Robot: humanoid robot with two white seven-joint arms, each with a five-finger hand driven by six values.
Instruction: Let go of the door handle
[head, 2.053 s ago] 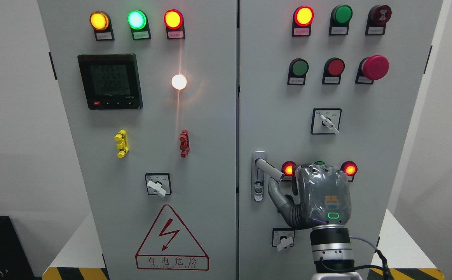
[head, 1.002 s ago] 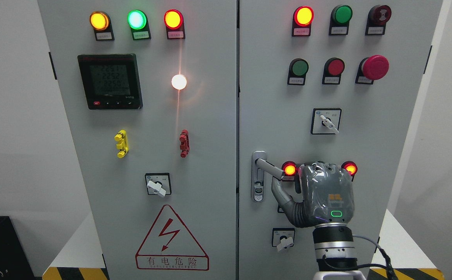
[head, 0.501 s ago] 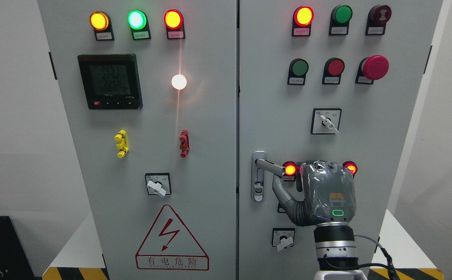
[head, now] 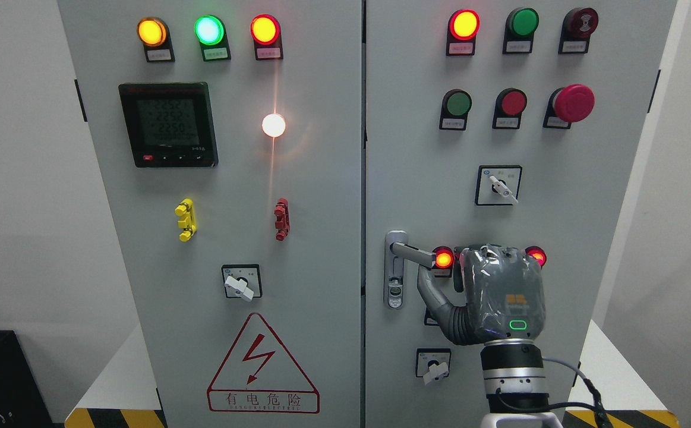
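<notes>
The right hand (head: 502, 297) has slid toward 3 o'clock over the last seconds, and the door handle (head: 413, 254) has swung up nearer level. Only the thumb sits just under the lever's free end; whether the other fingers have hold of anything, I cannot tell. The release seems nearly done.

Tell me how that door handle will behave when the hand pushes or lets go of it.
The door handle looks like a rigid metal lever, so it likely won't flex. It pivots on its plate, so it should swing rather than slide. Its smooth finish may be slippery against the right hand; whether it springs back on release can't be told.
</notes>
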